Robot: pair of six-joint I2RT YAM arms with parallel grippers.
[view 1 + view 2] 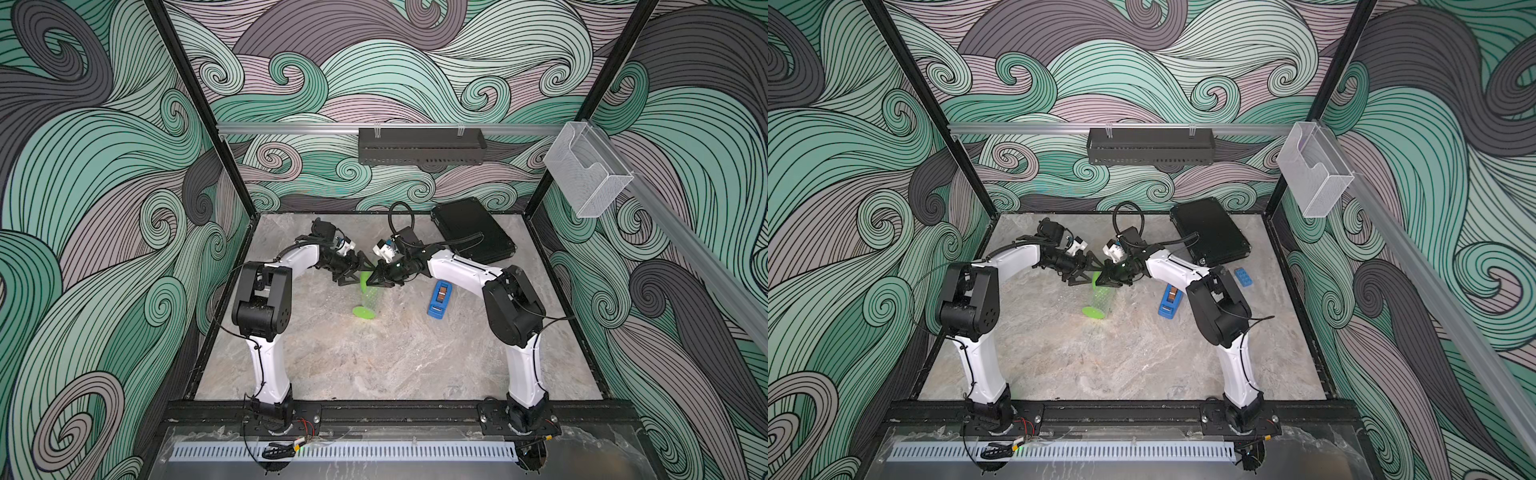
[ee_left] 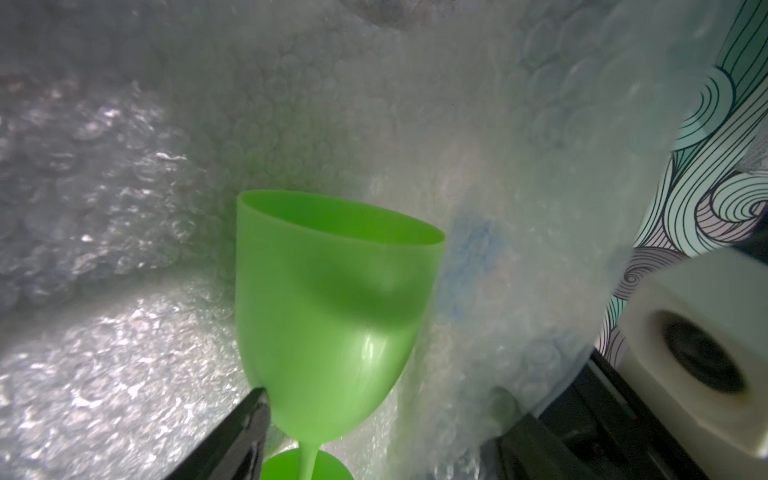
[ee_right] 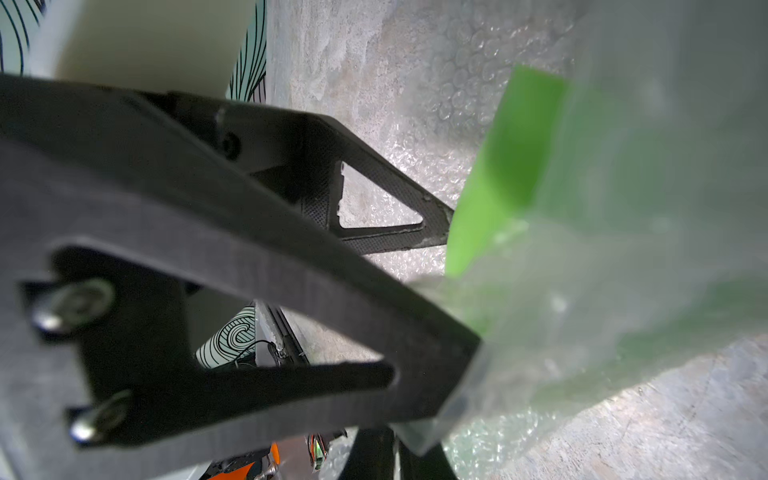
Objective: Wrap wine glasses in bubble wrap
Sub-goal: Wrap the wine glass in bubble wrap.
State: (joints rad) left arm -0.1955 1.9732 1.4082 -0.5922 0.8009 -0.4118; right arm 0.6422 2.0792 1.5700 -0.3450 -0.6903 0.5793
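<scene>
A lime-green wine glass (image 1: 364,311) stands tilted mid-table in both top views, its foot (image 1: 1093,312) low and its cup up between the two grippers. Clear bubble wrap (image 1: 371,297) curls round it and fills the left wrist view behind the cup (image 2: 332,299). My left gripper (image 1: 360,272) is open astride the cup. One finger (image 2: 249,432) touches the cup's side; the other shows dimly behind the wrap. My right gripper (image 3: 395,436) is shut on an edge of the bubble wrap (image 3: 419,432), close against the cup's rim (image 1: 365,281).
A blue tape dispenser (image 1: 439,300) lies right of the glass. A black case (image 1: 471,235) sits at the back right. A small blue block (image 1: 1244,277) lies beside the right arm. The two grippers nearly touch.
</scene>
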